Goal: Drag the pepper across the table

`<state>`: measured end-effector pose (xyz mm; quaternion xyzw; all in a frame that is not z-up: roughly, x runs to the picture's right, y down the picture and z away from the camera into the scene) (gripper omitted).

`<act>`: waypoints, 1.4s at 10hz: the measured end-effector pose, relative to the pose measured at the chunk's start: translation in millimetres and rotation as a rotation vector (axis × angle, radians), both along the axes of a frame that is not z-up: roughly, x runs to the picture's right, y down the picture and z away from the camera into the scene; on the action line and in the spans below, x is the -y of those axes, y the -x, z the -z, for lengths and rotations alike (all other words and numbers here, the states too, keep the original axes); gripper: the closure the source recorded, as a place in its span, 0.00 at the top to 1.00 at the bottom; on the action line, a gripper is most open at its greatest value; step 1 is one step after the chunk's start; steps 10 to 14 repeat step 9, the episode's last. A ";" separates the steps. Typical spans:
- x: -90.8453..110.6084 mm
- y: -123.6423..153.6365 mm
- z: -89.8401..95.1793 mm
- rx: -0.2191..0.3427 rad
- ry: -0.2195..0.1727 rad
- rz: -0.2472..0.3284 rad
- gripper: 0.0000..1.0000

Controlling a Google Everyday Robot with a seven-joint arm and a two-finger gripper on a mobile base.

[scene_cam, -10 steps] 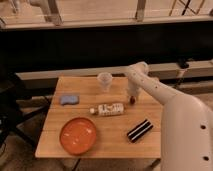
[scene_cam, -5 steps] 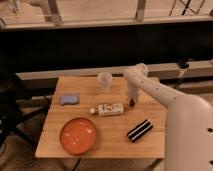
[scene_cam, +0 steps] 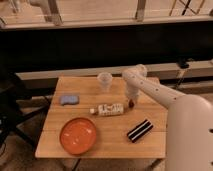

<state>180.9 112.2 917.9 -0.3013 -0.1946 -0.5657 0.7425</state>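
The pepper (scene_cam: 130, 104) is a small dark-red object on the light wooden table (scene_cam: 105, 145), right of the lying bottle's base. My gripper (scene_cam: 131, 98) hangs from the white arm straight down onto the pepper, right of the table's middle. The gripper covers most of the pepper; only its lower tip shows.
A clear bottle (scene_cam: 107, 108) lies on its side mid-table, just left of the pepper. A clear plastic cup (scene_cam: 104, 80) stands at the back. A blue sponge (scene_cam: 69, 99) lies at the left, an orange-red plate (scene_cam: 78, 135) front left, a black striped object (scene_cam: 139, 130) front right.
The arm has shifted slightly toward the left. The other objects have not moved.
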 end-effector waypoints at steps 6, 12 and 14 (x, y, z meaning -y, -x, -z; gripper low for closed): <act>-17.9 7.6 12.5 0.019 0.022 0.028 0.04; -25.6 5.1 19.3 0.023 0.028 0.037 0.04; -25.6 5.1 19.3 0.023 0.028 0.037 0.04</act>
